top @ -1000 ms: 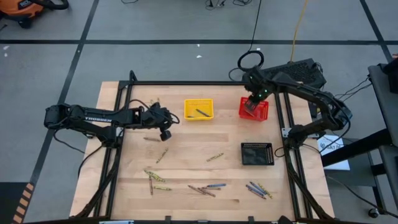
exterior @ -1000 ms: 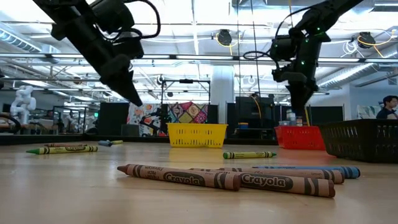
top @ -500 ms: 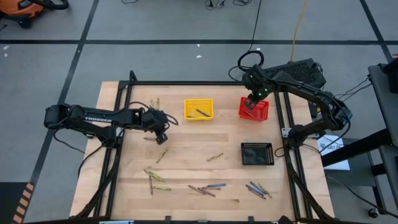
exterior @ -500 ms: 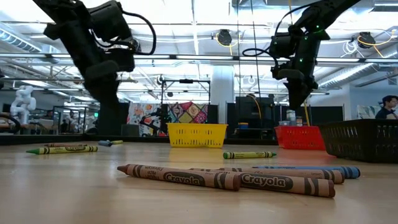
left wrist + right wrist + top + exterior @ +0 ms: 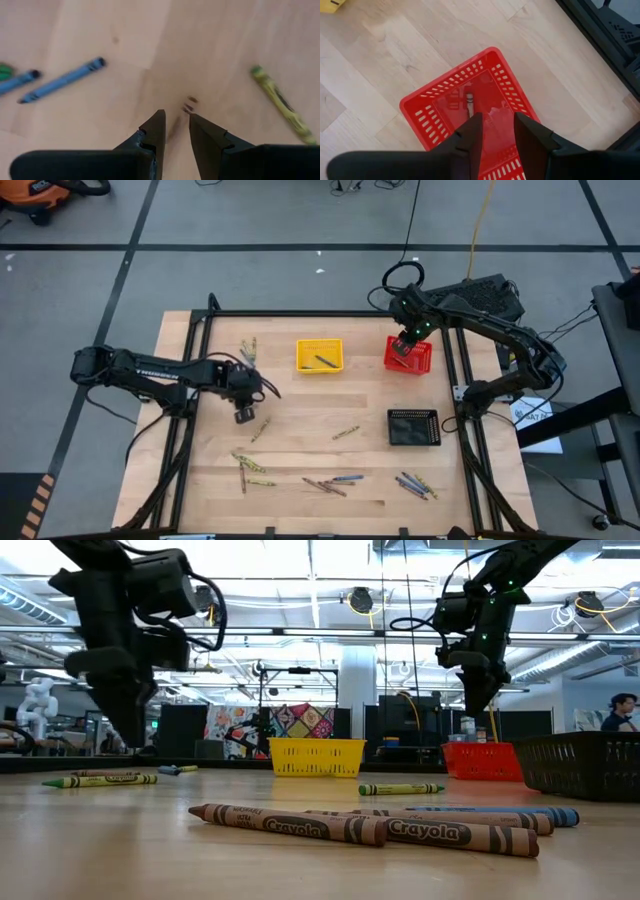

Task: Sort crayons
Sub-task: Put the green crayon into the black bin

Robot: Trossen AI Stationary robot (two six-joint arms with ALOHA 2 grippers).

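Observation:
Crayons lie scattered on the wooden table: a few at the far left (image 5: 248,345), one (image 5: 262,428) near my left gripper, one in the middle (image 5: 346,432), and clusters along the near edge (image 5: 330,483). My left gripper (image 5: 243,415) stands open, pointing down over a brown crayon, with nothing between its fingers. In the left wrist view (image 5: 176,117) a blue crayon (image 5: 62,80) lies to one side of it and a yellow-olive crayon (image 5: 280,102) to the other. My right gripper (image 5: 497,120) hangs open above the red basket (image 5: 440,102), in which one crayon (image 5: 468,100) lies.
A yellow basket (image 5: 306,356) holding two crayons (image 5: 325,361) stands at the far middle. A black basket (image 5: 413,427) sits at the right. Brown crayons (image 5: 290,823) and a blue one (image 5: 500,812) lie close to the near edge. Black frame rails (image 5: 195,380) run along the table's sides.
My left gripper has moved toward the table's left and near edges, sunk a little, and tipped from a slant to point steeply down. Its fingers have stayed open.

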